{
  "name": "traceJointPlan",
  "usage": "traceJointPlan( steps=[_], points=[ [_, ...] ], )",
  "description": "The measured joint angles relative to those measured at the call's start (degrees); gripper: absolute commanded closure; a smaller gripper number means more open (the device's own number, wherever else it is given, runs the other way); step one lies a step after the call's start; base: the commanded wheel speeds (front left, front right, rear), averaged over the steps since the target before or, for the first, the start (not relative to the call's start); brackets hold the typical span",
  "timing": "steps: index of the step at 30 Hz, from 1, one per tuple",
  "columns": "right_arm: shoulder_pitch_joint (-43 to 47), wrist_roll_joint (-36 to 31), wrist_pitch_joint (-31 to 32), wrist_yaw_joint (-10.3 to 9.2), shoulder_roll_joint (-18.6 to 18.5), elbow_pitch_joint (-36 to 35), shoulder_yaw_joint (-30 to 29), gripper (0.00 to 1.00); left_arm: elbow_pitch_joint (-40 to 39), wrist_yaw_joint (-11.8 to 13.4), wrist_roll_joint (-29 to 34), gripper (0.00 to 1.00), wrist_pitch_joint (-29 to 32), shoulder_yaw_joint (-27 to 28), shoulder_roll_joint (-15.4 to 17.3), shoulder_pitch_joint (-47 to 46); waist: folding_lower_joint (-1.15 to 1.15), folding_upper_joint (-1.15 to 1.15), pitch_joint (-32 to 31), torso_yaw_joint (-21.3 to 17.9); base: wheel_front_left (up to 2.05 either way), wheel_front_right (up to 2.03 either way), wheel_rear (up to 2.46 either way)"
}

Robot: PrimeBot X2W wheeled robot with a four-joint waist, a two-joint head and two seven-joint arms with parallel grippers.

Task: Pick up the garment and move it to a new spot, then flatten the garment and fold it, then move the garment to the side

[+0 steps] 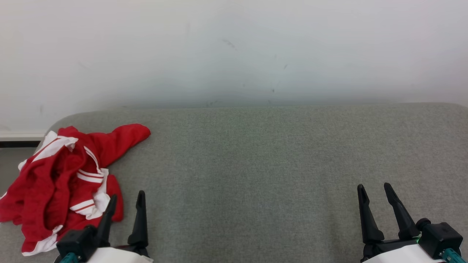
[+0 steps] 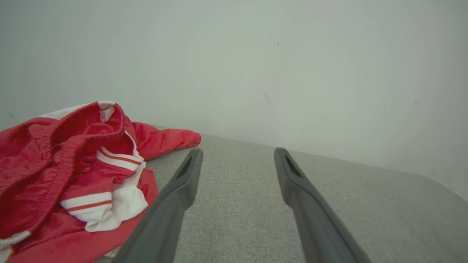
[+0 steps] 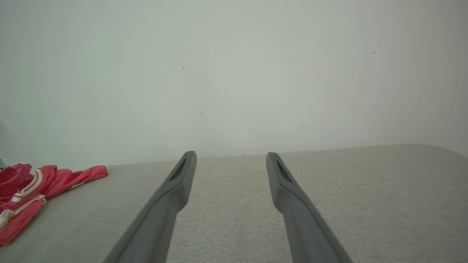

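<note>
Garment [image 1: 62, 182], red with white stripes, lies crumpled at the left end of the grey fabric surface [image 1: 256, 164], not yet lifted. My left tool [image 1: 128, 195] sits just beside it, jaws apart, likely placed for the first pick. My right tool [image 1: 374, 186] waits well apart near the right end, also spread, holding nothing.

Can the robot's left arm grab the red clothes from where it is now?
Probably yes. The left gripper is open and right beside the crumpled red garment on the grey fabric surface, with nothing lying between them. A short move to its left should do.
</note>
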Motion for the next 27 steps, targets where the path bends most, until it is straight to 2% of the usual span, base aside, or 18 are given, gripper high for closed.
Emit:
traceJointPlan(
  steps=[19,27],
  points=[
    [-0.1,-5.7,-2.0,0.00,-0.1,1.2,1.4,0.00,3.2,-0.2,3.8,0.00,-2.2,-0.6,0.1,-0.3,0.00,0.00,-0.6,-0.1,0.00,0.00,0.00],
    [-0.3,-5.8,-2.1,0.00,-0.1,1.5,1.5,0.00,3.7,-0.2,3.8,0.00,-2.3,-0.6,0.1,-0.6,-0.01,0.00,-0.7,0.0,0.00,0.00,0.00]
  ],
)
